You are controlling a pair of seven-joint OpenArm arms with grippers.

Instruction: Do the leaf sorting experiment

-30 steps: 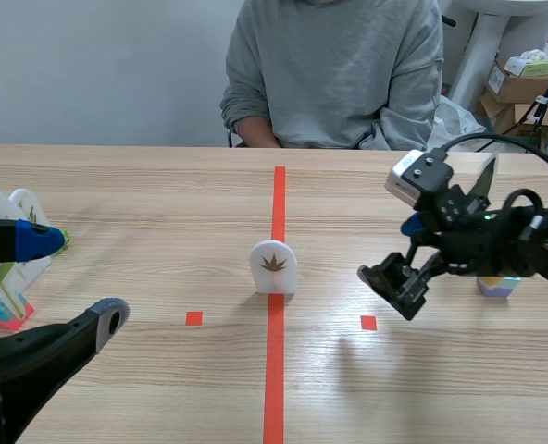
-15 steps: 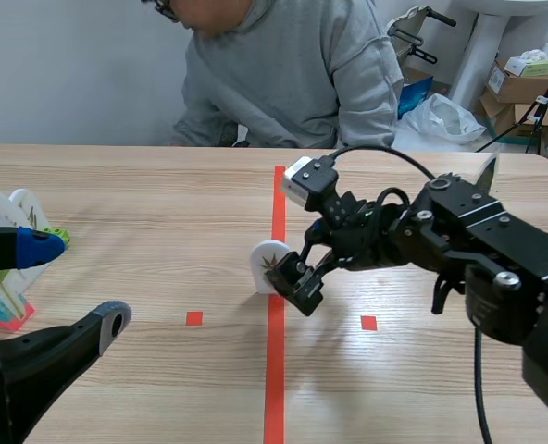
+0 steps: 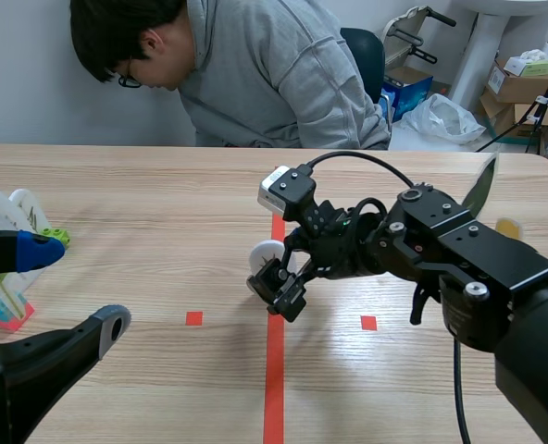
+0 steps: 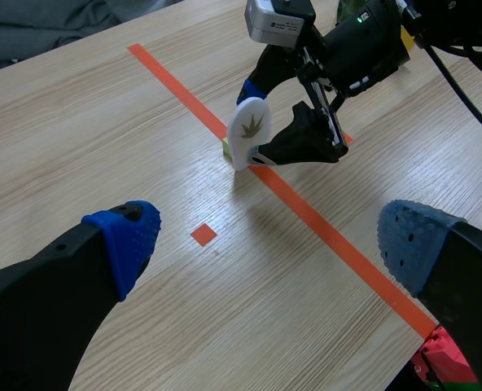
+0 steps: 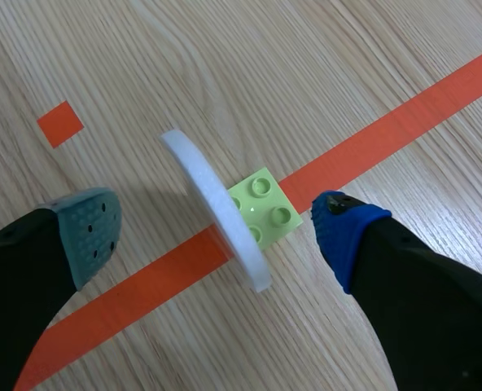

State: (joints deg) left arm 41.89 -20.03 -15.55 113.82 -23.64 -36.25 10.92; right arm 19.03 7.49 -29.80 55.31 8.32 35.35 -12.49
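Pads (image 5: 86,232) of right jaws flank thin plaque (image 5: 214,201), seemingly plastic, on studded brick (image 5: 273,204).

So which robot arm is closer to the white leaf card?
Right. The right end effector is open around the card, with one finger on each side of it. The left end effector is open too, but sits well back from it.

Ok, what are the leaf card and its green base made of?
The card looks like matte white plastic or foam board: thick, smooth, uniform edge. The base is likely moulded plastic, slightly glossy: round studs on top.
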